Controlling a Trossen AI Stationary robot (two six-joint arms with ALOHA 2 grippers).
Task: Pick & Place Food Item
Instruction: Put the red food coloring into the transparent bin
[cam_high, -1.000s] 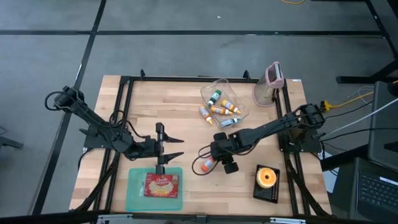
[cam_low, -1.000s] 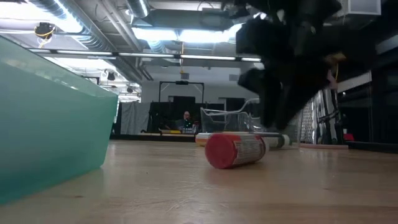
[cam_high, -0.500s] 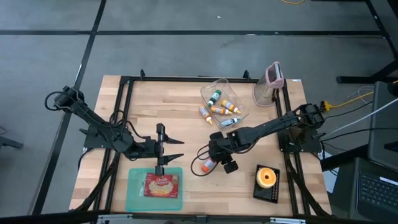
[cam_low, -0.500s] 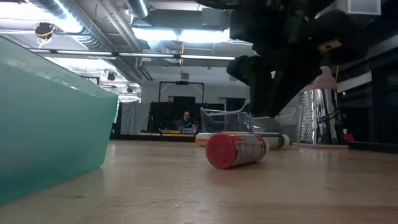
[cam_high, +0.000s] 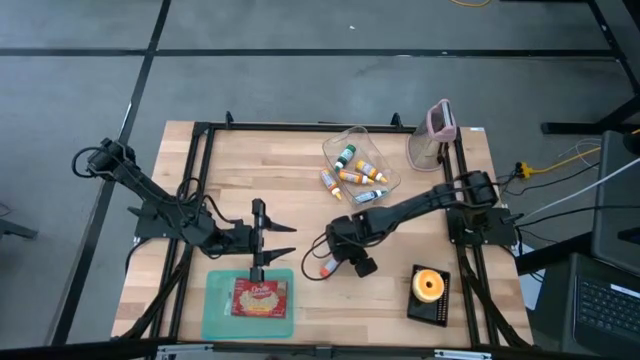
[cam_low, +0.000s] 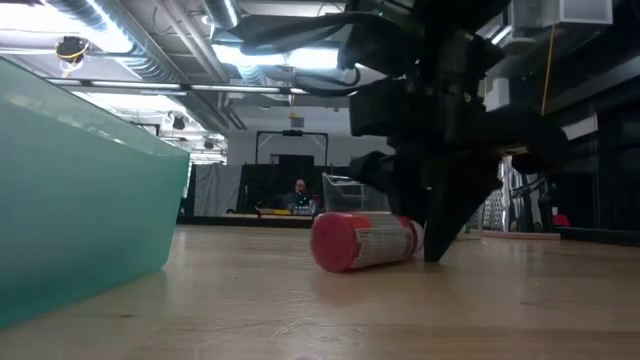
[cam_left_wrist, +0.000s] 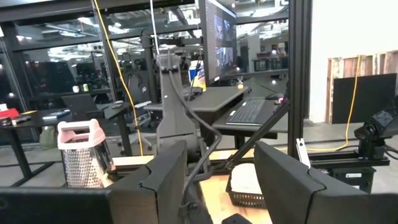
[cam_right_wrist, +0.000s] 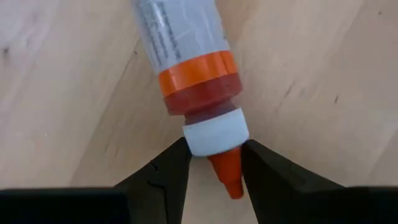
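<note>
The right pincer (cam_right_wrist: 211, 163) is down on the tabletop (cam_high: 300, 170) with its fingers touching either side of the white neck of the red bottle (cam_right_wrist: 193, 68) lying there, near the teal tray (cam_high: 215, 310), while the left pincer (cam_high: 275, 238) waits released above that tray.

The sauce bottle (cam_right_wrist: 193, 81) has an orange band, dark red contents, a white collar and an orange-red nozzle. The table (cam_high: 240, 170) is pale striped wood; the tray (cam_high: 215, 315) is translucent teal.
</note>
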